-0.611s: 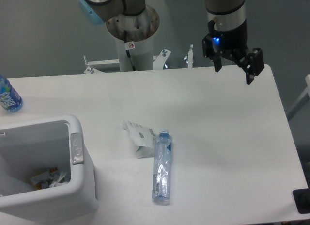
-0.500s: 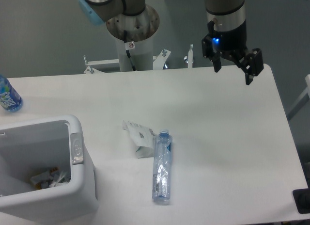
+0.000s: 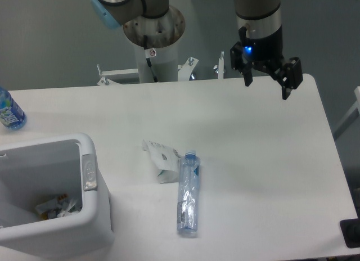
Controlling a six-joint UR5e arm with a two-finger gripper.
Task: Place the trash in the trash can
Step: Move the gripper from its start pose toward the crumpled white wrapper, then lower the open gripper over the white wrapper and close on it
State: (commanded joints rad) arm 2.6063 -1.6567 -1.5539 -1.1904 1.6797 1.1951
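Right now the tool point(image 3: 266, 86) is hanging with its fingers spread apart and holding nothing, well apart from the paper carton point(image 3: 160, 160) and the bottle point(image 3: 188, 194), which are lying touching on the counter point(image 3: 264, 160) near the trash can point(image 3: 90, 176), waiting.

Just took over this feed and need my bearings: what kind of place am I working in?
Probably a robotics lab or test cell. A plain white table holds staged trash: a crushed clear plastic bottle beside a large white plastic bin. The arm's pedestal is bolted behind the table.
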